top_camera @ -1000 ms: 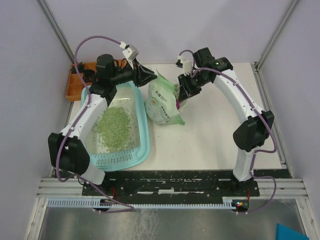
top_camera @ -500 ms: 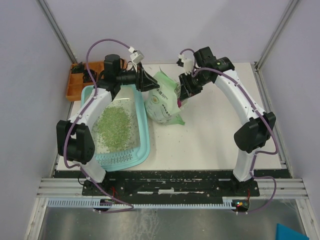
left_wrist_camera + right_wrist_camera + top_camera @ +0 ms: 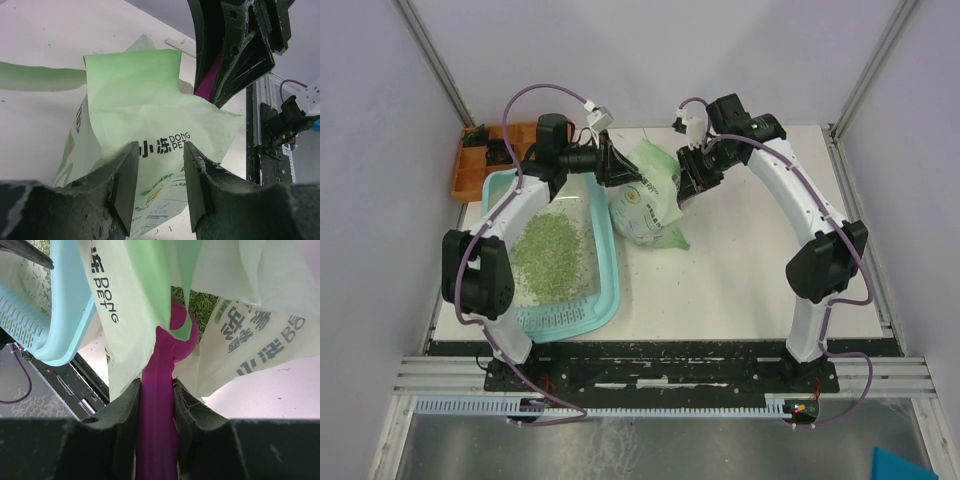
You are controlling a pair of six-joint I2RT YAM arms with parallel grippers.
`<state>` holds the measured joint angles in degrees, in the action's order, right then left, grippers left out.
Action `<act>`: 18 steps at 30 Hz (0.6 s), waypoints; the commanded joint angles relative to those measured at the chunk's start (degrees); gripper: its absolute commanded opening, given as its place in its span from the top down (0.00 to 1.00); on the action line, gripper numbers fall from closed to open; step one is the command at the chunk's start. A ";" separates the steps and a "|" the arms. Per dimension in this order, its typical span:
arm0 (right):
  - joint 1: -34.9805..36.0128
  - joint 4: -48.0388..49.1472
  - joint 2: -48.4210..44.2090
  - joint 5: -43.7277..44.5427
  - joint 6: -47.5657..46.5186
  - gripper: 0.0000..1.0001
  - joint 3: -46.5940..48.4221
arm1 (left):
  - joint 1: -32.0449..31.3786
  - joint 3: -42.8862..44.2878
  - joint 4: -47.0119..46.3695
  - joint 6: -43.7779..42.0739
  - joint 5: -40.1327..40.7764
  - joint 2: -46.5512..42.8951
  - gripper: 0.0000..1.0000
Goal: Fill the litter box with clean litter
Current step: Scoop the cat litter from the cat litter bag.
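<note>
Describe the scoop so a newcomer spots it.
Find the teal litter box, left in the top view; a pale green bag lies beside it. The scoop pokes into that bag, clamped in the right gripper: the only magenta thing.

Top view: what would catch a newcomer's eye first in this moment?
The pale green bag in the middle of the table draws the eye, with both arms at its open top. The right gripper holds a magenta scoop dipped inside, and the left gripper is open at the bag's printed side, just below its edge. Left of the bag, the teal litter box holds a patch of green litter.
</note>
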<state>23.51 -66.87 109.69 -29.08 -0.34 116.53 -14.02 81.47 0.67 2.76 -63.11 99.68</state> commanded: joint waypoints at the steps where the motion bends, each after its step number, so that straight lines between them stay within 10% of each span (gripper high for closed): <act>1: -0.19 -0.22 0.31 -0.38 -1.18 0.98 2.42 | 0.33 2.77 -1.72 -2.17 3.68 -1.67 0.50; 18: -0.17 -2.25 0.82 -0.75 -2.43 0.98 4.75 | 2.11 6.75 -2.35 -8.76 12.78 -0.96 0.35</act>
<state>23.38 -68.66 110.32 -29.04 -1.85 118.83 -11.97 85.58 2.63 -4.97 -48.36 96.18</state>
